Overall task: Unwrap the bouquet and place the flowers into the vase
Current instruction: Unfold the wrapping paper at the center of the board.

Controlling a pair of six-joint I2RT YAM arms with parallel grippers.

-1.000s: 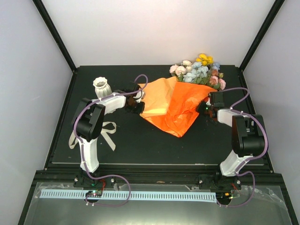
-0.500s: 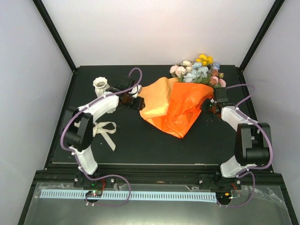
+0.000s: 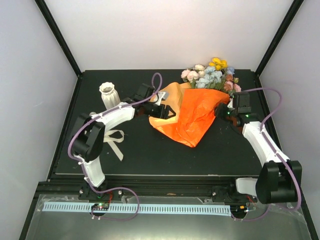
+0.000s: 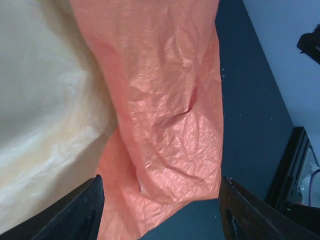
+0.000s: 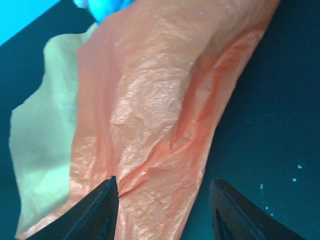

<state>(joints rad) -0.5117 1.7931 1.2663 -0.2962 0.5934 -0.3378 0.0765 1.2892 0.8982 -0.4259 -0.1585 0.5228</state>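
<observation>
The bouquet (image 3: 192, 117) lies on the black table, its orange paper loose and crumpled. The flowers (image 3: 212, 75) stick out at the far end, pink, cream, pale-blue and yellow. My left gripper (image 3: 167, 112) hovers over the paper's left flap; the left wrist view shows it open (image 4: 160, 210), with orange paper (image 4: 170, 115) below and between the fingers but not pinched. My right gripper (image 3: 220, 111) is at the paper's right edge, also open (image 5: 165, 205) over the orange sheet (image 5: 145, 115). The ribbed off-white vase (image 3: 108, 93) stands upright at the far left.
A cream ribbon (image 3: 112, 140) lies on the table under the left arm. Black frame posts rise at the table's far corners, with white walls on three sides. The paper's pale inner side (image 4: 45, 100) shows at the left flap.
My left arm has reached in toward the bouquet; my right gripper has mainly risen. Both grippers went from shut to open. The bouquet has hardly moved.
</observation>
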